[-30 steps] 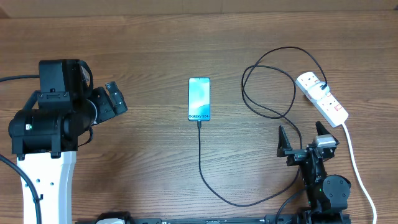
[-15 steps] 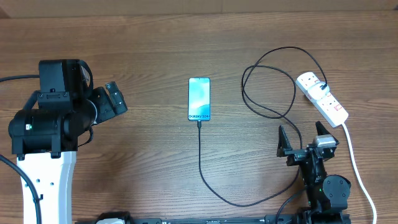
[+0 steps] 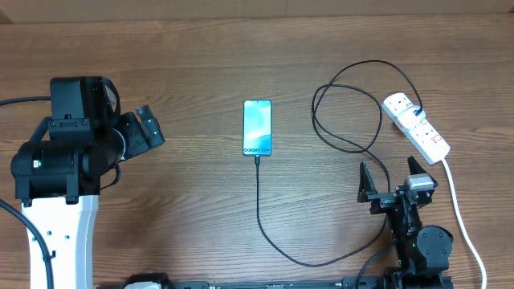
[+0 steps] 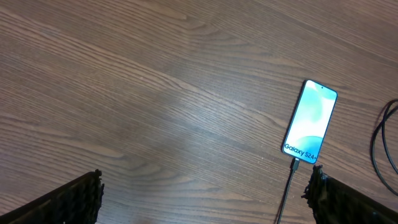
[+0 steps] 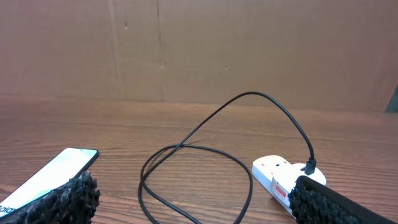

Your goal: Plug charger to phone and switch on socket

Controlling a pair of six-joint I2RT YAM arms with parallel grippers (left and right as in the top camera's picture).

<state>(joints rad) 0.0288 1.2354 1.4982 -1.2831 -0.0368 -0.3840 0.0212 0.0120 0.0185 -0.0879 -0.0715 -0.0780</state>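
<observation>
The phone (image 3: 258,127) lies flat mid-table with its blue-teal screen up; it also shows in the left wrist view (image 4: 310,121) and the right wrist view (image 5: 50,175). The charger cable (image 3: 261,209) has its tip in the phone's bottom edge, curves along the front, loops (image 3: 347,120), and its black end (image 3: 416,108) sits in a white plug on the white socket strip (image 3: 415,125). My left gripper (image 3: 148,124) is open and empty, left of the phone. My right gripper (image 3: 393,178) is open and empty, in front of the socket (image 5: 280,177).
The socket's thick white cord (image 3: 462,217) runs along the right toward the front edge. A brown cardboard wall (image 5: 199,43) stands behind the table. The left arm's base (image 3: 56,168) fills the left side.
</observation>
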